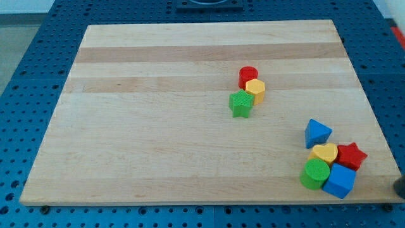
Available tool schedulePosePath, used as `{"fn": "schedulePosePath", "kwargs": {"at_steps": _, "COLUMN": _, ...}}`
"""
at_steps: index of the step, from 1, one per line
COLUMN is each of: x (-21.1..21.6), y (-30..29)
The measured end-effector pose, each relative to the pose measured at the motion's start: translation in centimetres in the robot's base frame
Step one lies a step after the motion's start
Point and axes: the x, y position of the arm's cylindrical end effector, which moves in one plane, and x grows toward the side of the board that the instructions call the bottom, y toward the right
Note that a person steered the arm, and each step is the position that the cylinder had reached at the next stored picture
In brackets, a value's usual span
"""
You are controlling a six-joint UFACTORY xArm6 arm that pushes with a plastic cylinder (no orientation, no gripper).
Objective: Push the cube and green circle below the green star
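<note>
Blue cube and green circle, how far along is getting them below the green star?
Nothing looks done yet. The blue cube and green circle sit touching in the cluster at the view's bottom right, far from the green star near the board's middle. In hand: my tip seems to be the dark shape at the view's right edge, right of the cube, not touching. Left: pushing both blocks leftward to under the star.

Eight blocks in all: two red (pixel 249 74) (pixel 351 156), two yellow (pixel 255 89) (pixel 324 152), two green (pixel 240 103) (pixel 314 173), two blue (pixel 316 133) (pixel 340 181).

Blue cube (pixel 340 181) touches green circle (pixel 314 173); green star (pixel 241 104) well apart.
</note>
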Motion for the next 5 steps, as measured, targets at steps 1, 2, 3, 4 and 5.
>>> {"fn": "schedulePosePath", "kwargs": {"at_steps": 1, "x": -0.2, "y": -2.7}}
{"fn": "schedulePosePath", "kwargs": {"at_steps": 2, "x": 0.1, "y": -5.3}}
{"fn": "schedulePosePath", "kwargs": {"at_steps": 3, "x": 0.0, "y": -7.5}}
{"fn": "schedulePosePath", "kwargs": {"at_steps": 4, "x": 0.0, "y": -12.0}}
{"fn": "schedulePosePath", "kwargs": {"at_steps": 5, "x": -2.0, "y": -16.3}}
